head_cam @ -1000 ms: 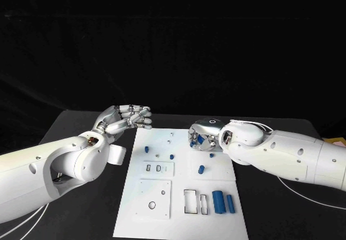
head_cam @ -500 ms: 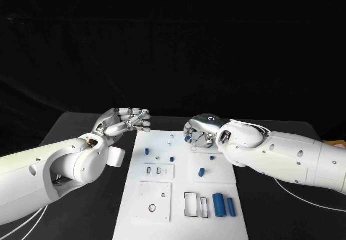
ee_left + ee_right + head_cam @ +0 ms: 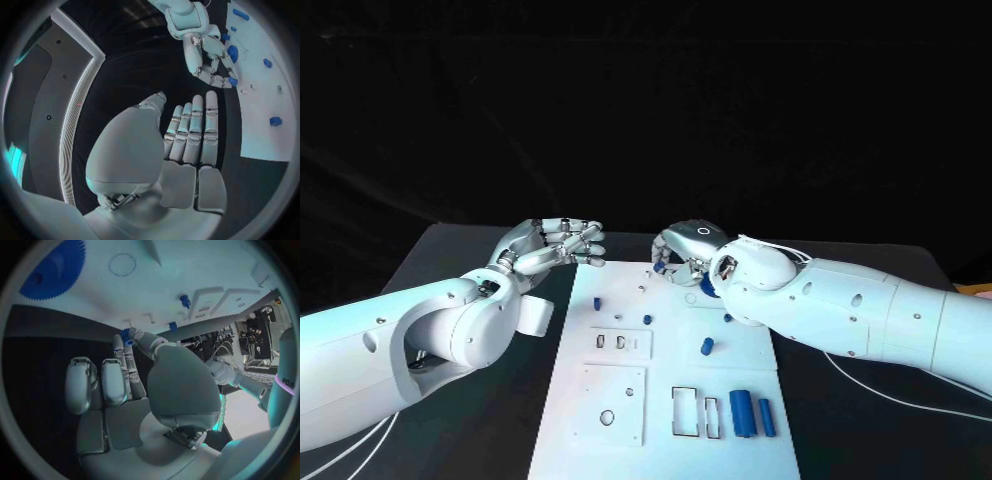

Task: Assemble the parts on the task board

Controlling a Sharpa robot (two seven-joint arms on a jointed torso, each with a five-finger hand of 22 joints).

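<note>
Two silver hands hover at the far end of the white task board [image 3: 668, 400]. The right hand [image 3: 684, 256] pinches a small blue part [image 3: 127, 336] at its fingertips above the board. The left hand [image 3: 557, 243], fingers curled together, holds nothing beside the board's far left corner.

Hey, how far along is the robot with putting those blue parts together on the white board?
Early, it seems. Little looks assembled: two blue cylinders lie loose near the task board's near edge, an oval piece lies mid-board, and a blue gear sits apart. In hand: the right hand pinches a small blue part over the far end. The left hand hovers beside the board, holding nothing. Most placements remain.
</note>
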